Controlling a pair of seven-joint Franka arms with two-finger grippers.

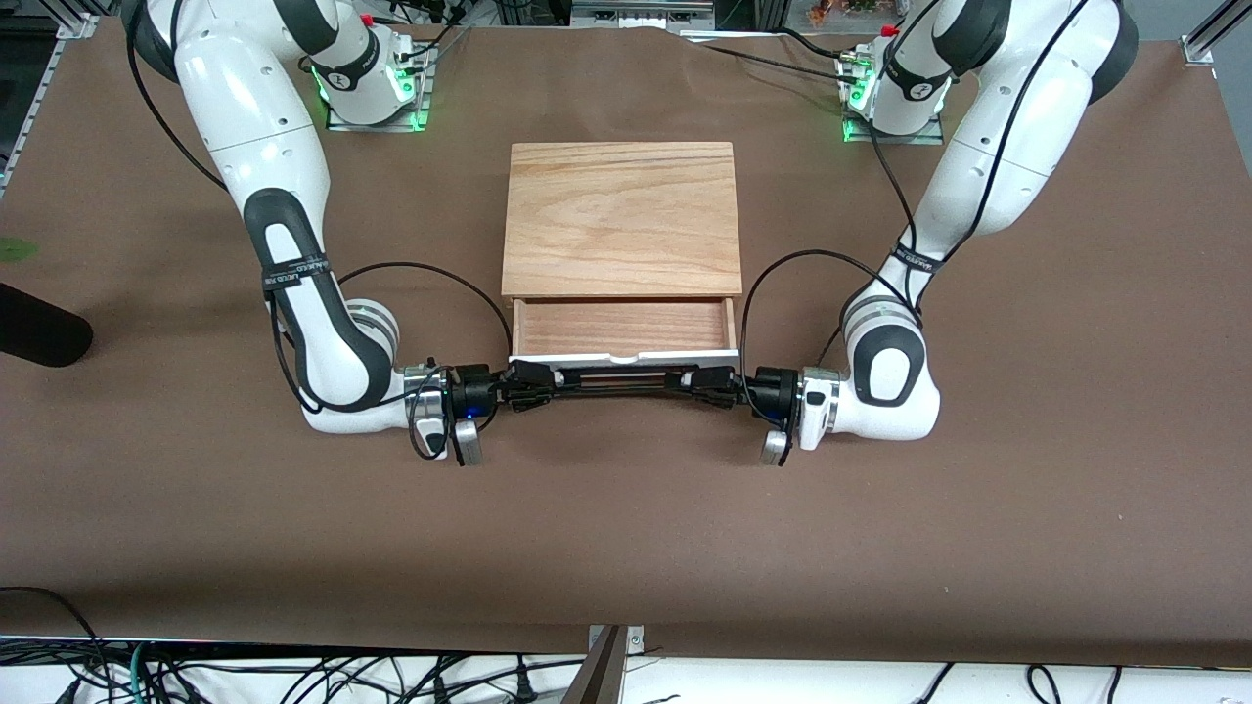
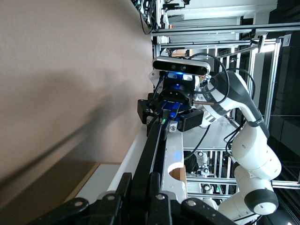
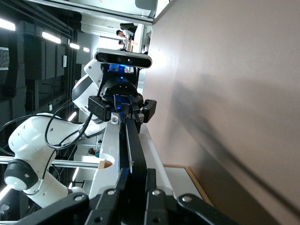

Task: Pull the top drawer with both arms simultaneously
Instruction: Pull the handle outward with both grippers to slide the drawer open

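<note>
The top drawer (image 1: 623, 328) stands partly pulled out of the cabinet, its light-wood tray showing and its white front panel (image 1: 626, 354) facing the front camera. Its black wire handle (image 1: 621, 381) runs along that panel. My right gripper (image 1: 523, 379) is shut on the handle at the right arm's end. My left gripper (image 1: 712, 381) is shut on it at the left arm's end. In the left wrist view my left gripper (image 2: 139, 185) clamps the handle (image 2: 154, 145), with the right gripper (image 2: 171, 110) at its other end. In the right wrist view my right gripper (image 3: 137, 180) clamps the handle (image 3: 133, 145), facing the left gripper (image 3: 123, 110).
The cabinet's light-wood top slab (image 1: 621, 220) lies between the two arm bases. A plain white lower front panel (image 2: 101, 182) shows under the drawer, also in the right wrist view (image 3: 176, 180). Brown table (image 1: 626, 528) spreads nearer the front camera. A dark object (image 1: 39, 332) lies at the front view's left edge.
</note>
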